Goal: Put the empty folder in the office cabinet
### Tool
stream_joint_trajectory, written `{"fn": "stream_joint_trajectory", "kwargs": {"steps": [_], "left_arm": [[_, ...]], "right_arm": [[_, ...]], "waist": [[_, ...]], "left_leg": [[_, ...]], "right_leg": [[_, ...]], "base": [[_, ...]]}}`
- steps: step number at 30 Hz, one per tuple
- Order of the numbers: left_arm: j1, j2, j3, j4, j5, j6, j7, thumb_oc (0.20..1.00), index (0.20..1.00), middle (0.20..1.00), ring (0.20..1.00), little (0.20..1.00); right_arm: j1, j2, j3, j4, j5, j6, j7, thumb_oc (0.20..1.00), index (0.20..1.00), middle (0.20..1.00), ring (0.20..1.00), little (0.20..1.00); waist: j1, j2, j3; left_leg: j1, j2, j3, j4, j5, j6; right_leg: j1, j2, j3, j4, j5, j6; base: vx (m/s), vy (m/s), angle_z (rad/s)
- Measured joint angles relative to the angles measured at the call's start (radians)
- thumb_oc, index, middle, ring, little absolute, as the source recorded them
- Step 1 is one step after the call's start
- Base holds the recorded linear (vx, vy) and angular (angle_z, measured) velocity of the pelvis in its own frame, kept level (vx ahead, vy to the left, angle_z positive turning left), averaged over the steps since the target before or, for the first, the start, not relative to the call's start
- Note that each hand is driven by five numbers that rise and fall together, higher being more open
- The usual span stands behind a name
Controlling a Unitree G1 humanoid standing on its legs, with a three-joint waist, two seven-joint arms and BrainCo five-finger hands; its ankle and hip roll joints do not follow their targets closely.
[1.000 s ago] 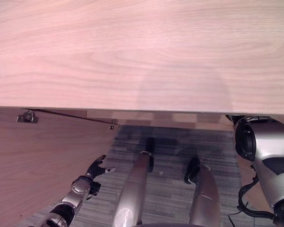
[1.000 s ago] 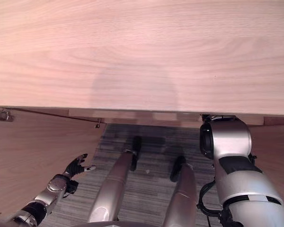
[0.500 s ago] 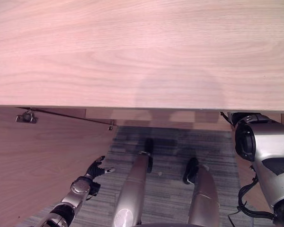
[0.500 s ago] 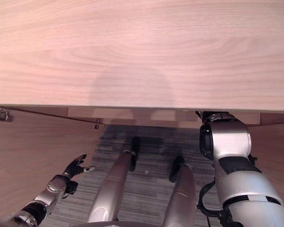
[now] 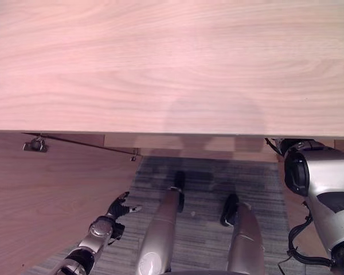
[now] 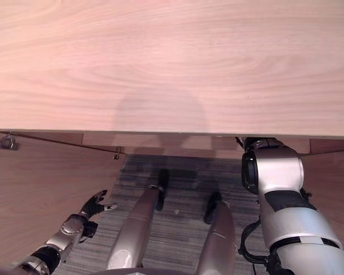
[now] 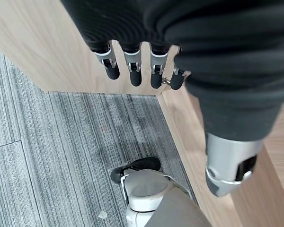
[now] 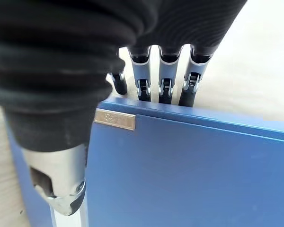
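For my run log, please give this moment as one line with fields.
left hand: open, idle above carpet | right hand: fingers over top edge of blue folder, thumb in front, hand open | cabinet door: open

light wood-grain table spans the upper part of the head views, its front edge running straight across. grey striped carpet lies below that edge, with a small pale scrap on it. an open wooden door panel stands at the left, with a metal hinge just under the table edge and a thin dark rod running from near the hinge toward the carpet.
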Motion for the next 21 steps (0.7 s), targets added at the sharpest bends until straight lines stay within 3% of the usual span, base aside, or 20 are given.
{"fn": "stream_joint_trajectory", "kwargs": {"steps": [7, 11, 14, 21], "left_arm": [[0.007, -0.001, 0.002, 0.003, 0.000, 0.001, -0.005, 1.000, 1.000, 1.000, 1.000, 1.000], [0.045, -0.001, 0.009, -0.001, 0.000, 0.003, -0.015, 1.000, 1.000, 1.000, 1.000, 1.000], [0.058, -0.001, 0.008, 0.003, 0.000, 0.010, -0.024, 1.000, 1.000, 1.000, 1.000, 1.000], [0.098, -0.004, 0.034, 0.003, 0.001, 0.015, -0.047, 1.000, 1.000, 1.000, 1.000, 1.000]], "right_arm": [[0.126, 0.024, -0.006, -0.001, -0.044, 0.013, -0.011, 1.000, 1.000, 1.000, 1.000, 1.000], [0.211, 0.045, -0.045, 0.001, -0.055, 0.018, -0.011, 1.000, 1.000, 1.000, 1.000, 1.000], [0.213, 0.048, -0.046, 0.000, -0.077, 0.019, -0.012, 1.000, 1.000, 1.000, 1.000, 1.000], [0.320, 0.045, -0.085, -0.002, -0.086, 0.021, 0.007, 1.000, 1.000, 1.000, 1.000, 1.000]], "waist": [[0.002, -0.020, -0.009], [0.006, -0.035, -0.029], [0.011, -0.034, -0.031], [0.044, -0.020, -0.105]], "left_leg": [[0.106, 0.007, -0.002, -0.110, 0.043, 0.002], [0.211, 0.006, -0.014, -0.250, 0.087, -0.002], [0.238, 0.007, -0.013, -0.288, 0.104, -0.002], [0.352, 0.003, -0.040, -0.408, 0.137, 0.001]], "right_leg": [[0.107, 0.009, -0.026, -0.111, 0.045, 0.003], [0.200, 0.020, -0.046, -0.218, 0.067, 0.012], [0.222, 0.020, -0.053, -0.243, 0.081, 0.009], [0.360, 0.026, -0.109, -0.366, 0.101, 0.022]], "base": [[0.02, -0.022, 0.00], [0.05, -0.018, 0.06], [0.07, -0.026, 0.01], [0.08, -0.014, 0.16]]}}
